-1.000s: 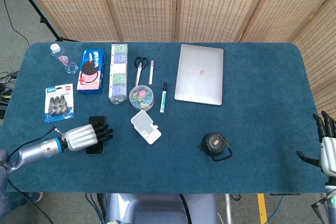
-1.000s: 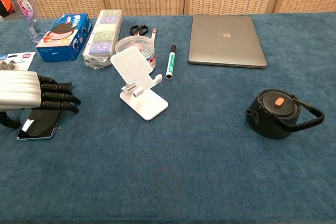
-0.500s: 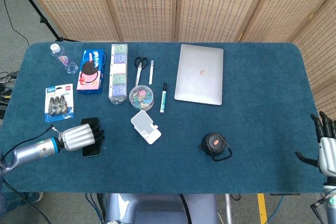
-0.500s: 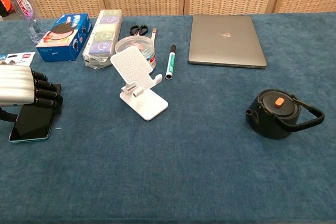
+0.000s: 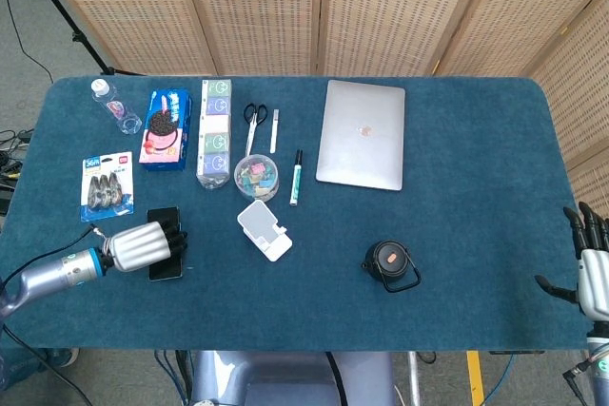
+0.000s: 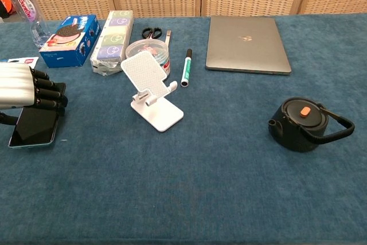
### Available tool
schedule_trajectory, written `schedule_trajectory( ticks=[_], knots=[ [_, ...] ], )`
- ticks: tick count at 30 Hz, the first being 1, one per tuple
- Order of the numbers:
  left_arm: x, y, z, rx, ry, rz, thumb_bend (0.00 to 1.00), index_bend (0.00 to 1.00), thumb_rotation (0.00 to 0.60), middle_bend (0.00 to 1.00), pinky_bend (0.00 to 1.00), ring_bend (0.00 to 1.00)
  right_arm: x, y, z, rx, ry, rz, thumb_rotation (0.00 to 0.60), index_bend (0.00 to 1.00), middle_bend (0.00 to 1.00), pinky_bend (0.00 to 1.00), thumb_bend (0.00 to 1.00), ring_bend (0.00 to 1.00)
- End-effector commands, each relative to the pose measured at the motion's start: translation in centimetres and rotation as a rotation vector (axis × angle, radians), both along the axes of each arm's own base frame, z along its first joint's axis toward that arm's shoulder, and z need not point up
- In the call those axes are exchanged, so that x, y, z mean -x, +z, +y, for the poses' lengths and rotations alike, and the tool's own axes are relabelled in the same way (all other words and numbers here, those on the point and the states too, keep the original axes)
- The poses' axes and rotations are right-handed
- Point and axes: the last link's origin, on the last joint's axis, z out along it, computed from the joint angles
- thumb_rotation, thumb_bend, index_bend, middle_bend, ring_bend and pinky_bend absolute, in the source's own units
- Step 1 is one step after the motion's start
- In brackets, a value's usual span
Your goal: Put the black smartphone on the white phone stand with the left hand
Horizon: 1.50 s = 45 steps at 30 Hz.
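The black smartphone (image 6: 33, 128) lies near the table's front left, its upper end under my left hand (image 6: 22, 86). The hand's fingers (image 6: 49, 91) curl down over the phone and grip it. From the head camera the same left hand (image 5: 143, 245) covers the middle of the smartphone (image 5: 167, 270). To the right of the phone and apart from it, the white phone stand (image 6: 150, 93) stands upright with nothing on it; it also shows as the stand (image 5: 264, 230) near the table's middle. My right hand (image 5: 592, 269) hangs off the table's right edge, fingers spread, holding nothing.
A black teapot (image 6: 303, 123) sits front right. A closed laptop (image 6: 248, 43), a green marker (image 6: 186, 67), a clear tub of clips (image 6: 150, 53), scissors (image 6: 152, 32), a tissue pack (image 6: 112, 41), an Oreo box (image 6: 70, 40) and a bottle (image 6: 26, 10) fill the back.
The left hand's fingers have curled from stretched flat to closed over the phone. Hand and phone have shifted a little to the left and back. The right hand stays put.
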Motion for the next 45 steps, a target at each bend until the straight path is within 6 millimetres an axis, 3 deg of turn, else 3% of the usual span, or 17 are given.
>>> schedule_trajectory(
  ticks=[1,3,8,13,19,24,26,31,35,38,45],
  knots=[
    [-0.2,0.3,0.1,-0.016,-0.009,-0.016,0.38,0.63,0.600,0.42,0.44,0.33,0.0,0.0,0.0,0.001,0.001,-0.001,0.600,0.00,0.00,0.00,0.00,0.00],
    [-0.4,0.5,0.2,-0.026,-0.016,-0.028,0.38,0.63,0.600,0.42,0.44,0.33,0.0,0.1,0.1,0.001,0.001,-0.001,0.600,0.00,0.00,0.00,0.00,0.00],
    [-2.7,3.8,1.8,-0.137,-0.127,-0.116,0.38,0.63,0.600,0.42,0.44,0.33,-0.1,0.1,0.1,0.000,0.004,-0.007,0.600,0.00,0.00,0.00,0.00,0.00],
    [-5.7,6.7,3.1,-0.194,-0.245,-0.175,0.37,0.63,0.600,0.42,0.44,0.33,-0.4,0.1,0.2,-0.005,0.012,-0.013,0.600,0.00,0.00,0.00,0.00,0.00],
    [-9.2,8.4,4.4,-0.222,-0.351,-0.141,0.36,0.63,0.600,0.42,0.44,0.33,-0.5,0.3,0.3,-0.005,0.018,-0.026,0.600,0.00,0.00,0.00,0.00,0.00],
    [-12.5,7.5,4.9,-0.261,-0.378,-0.059,0.35,0.64,0.600,0.42,0.44,0.33,-0.5,0.6,0.4,-0.001,0.019,-0.040,0.600,0.00,0.00,0.00,0.00,0.00],
    [-15.0,6.1,5.0,-0.285,-0.357,-0.016,0.35,0.64,0.600,0.42,0.44,0.33,-0.5,0.9,0.4,0.004,0.022,-0.051,0.600,0.00,0.00,0.00,0.00,0.00],
    [-19.8,3.9,3.6,-0.321,-0.329,0.081,0.36,0.64,0.600,0.42,0.44,0.33,-0.5,1.4,0.5,0.012,0.024,-0.070,0.600,0.00,0.00,0.00,0.00,0.00],
    [-23.0,3.3,2.4,-0.352,-0.329,0.131,0.36,0.64,0.600,0.42,0.44,0.33,-0.4,1.8,0.6,0.013,0.024,-0.086,0.600,0.00,0.00,0.00,0.00,0.00],
    [-24.3,3.4,1.8,-0.376,-0.337,0.148,0.36,0.64,0.600,0.42,0.44,0.33,-0.4,1.9,0.6,0.009,0.027,-0.094,0.600,0.00,0.00,0.00,0.00,0.00],
    [-24.6,3.1,1.8,-0.409,-0.314,0.206,0.36,0.64,0.600,0.42,0.44,0.33,-0.5,1.8,0.7,0.002,0.033,-0.099,0.600,0.00,0.00,0.00,0.00,0.00]
  ],
)
